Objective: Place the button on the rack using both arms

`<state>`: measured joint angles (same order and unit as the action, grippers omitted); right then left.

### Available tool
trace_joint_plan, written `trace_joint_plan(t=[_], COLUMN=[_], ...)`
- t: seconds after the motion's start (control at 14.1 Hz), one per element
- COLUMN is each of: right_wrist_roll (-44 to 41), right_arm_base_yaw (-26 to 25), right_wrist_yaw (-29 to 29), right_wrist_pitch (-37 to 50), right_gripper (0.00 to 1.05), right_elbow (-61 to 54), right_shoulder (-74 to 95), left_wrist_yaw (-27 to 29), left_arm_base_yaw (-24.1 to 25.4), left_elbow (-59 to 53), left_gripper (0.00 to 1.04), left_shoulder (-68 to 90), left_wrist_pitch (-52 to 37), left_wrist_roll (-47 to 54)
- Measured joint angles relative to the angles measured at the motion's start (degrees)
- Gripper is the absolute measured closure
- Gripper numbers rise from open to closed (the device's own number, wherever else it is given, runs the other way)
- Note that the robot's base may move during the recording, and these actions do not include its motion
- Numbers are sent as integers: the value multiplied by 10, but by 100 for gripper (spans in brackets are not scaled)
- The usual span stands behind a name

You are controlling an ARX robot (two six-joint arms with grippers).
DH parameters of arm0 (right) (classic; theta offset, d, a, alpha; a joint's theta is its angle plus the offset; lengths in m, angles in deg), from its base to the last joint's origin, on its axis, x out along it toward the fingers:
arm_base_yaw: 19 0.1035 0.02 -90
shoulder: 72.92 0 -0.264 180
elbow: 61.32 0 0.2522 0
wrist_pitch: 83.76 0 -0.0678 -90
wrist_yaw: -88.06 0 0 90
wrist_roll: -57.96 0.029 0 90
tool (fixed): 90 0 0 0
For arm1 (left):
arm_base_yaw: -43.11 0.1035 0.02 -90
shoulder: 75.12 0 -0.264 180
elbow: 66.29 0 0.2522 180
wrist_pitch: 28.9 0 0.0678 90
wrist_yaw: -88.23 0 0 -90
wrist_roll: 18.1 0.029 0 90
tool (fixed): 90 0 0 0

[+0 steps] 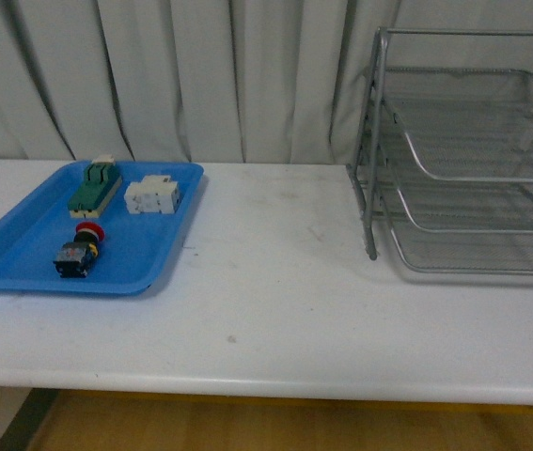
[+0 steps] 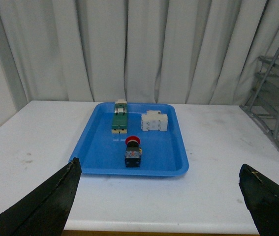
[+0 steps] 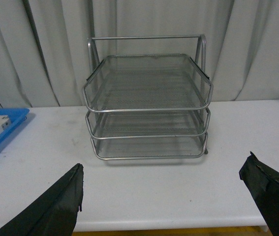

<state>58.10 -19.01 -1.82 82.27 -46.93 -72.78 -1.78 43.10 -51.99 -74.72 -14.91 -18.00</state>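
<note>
Button (image 1: 80, 250) lies on its side in blue tray (image 1: 148, 246), worktop (image 1: 275, 291) left; rack (image 1: 473, 188) stands well apart at right. My left and right jaws both gape wide, holding nothing.

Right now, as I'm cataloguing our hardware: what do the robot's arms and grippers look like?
Only the wrist views show any of them. The left gripper has two black, wedge-shaped fingers tapering to narrow tips. The right gripper has matching black fingers. No cables, markings or arm links are visible, and the front view shows neither arm.
</note>
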Motion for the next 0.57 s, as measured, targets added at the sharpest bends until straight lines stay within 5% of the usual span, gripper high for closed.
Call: trace_joint_plan(t=[0.57], right_wrist_roll=[0], right_arm_base_yaw=[0], right_wrist_yaw=[0], right_wrist_pitch=[0], right_gripper=[6], right_elbow=[0], right_shoulder=[0], left_wrist_yaw=[0], left_arm_base_yaw=[0], left_elbow=[0], left_gripper=[7], left_shoulder=[0], left_wrist_pitch=[0], left_wrist_roll=[0])
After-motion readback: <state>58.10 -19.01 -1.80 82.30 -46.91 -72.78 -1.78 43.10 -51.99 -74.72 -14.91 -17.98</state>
